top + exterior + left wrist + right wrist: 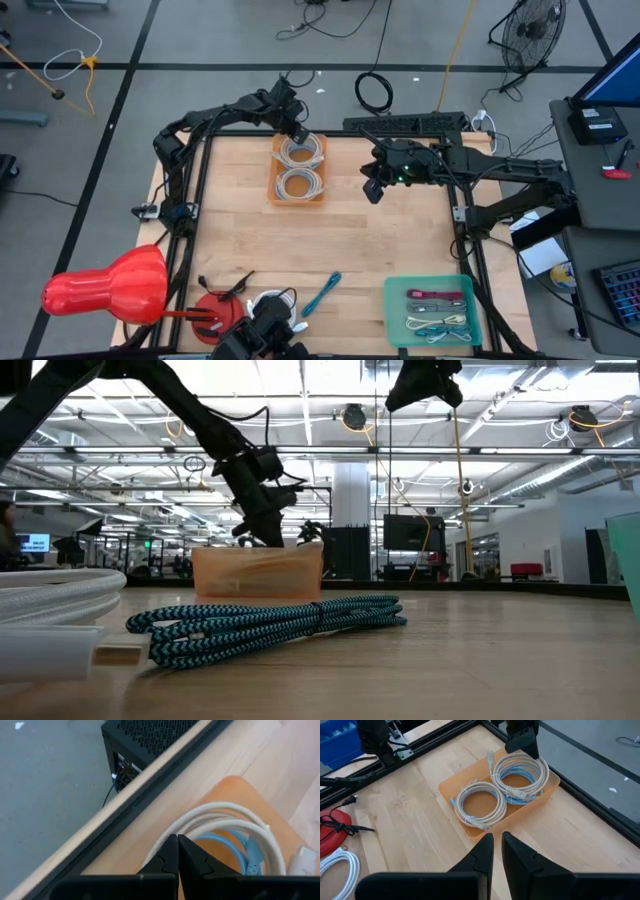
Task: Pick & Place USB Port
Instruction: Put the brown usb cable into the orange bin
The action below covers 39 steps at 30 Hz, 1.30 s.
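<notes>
Near edge, bottom of high view: a teal braided cable bundle (322, 293) lies loose on the wooden bench (240, 220); a white coiled cable (275, 300) rests just left of it, and a red round object (212, 308) sits farther left.
Bottom right of high view: a green rectangular tray (395, 330) holds several short cables laid in rows.
Low view foreground: the teal braided cable bundle fills the lower centre, with a white cable connector at lower left.
Mid bench, right arm: the right claw (372, 189) hangs above bare wood, right of the orange tray; fingers nearly closed, holding nothing in the right wrist view.
Far edge, task item: an orange rectangular plastic tray (272, 178) at top centre of the high view contains two grey-white cable coils (481, 805), one with a blue cable under it.
Far edge, left arm: the left claw (297, 133) is at the tray's far end, over the far coil (235, 827); fingers pressed together, gripping nothing visible in the left wrist view.
Step in hand: judged as the approach to pick a coil from the orange tray; no cable is lifted.
Next move: the left claw would need to spread its fingers, descend astride a coil strand, then close.
</notes>
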Tool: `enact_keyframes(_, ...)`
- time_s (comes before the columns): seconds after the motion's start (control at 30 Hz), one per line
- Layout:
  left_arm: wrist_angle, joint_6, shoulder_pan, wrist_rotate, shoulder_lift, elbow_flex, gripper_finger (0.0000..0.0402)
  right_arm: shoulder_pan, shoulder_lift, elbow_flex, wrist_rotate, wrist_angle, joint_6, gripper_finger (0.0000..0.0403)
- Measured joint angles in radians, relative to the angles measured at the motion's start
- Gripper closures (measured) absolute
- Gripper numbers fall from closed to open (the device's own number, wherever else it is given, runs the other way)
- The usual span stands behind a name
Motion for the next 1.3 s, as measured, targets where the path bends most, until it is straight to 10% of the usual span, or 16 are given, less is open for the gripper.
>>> enact_keyframes(1.3,-0.015,0.002,-0.025,-0.017,0.071,0.0,0.0402,0.0,0.0,0.0,0.0,-0.01,0.016,0.0374)
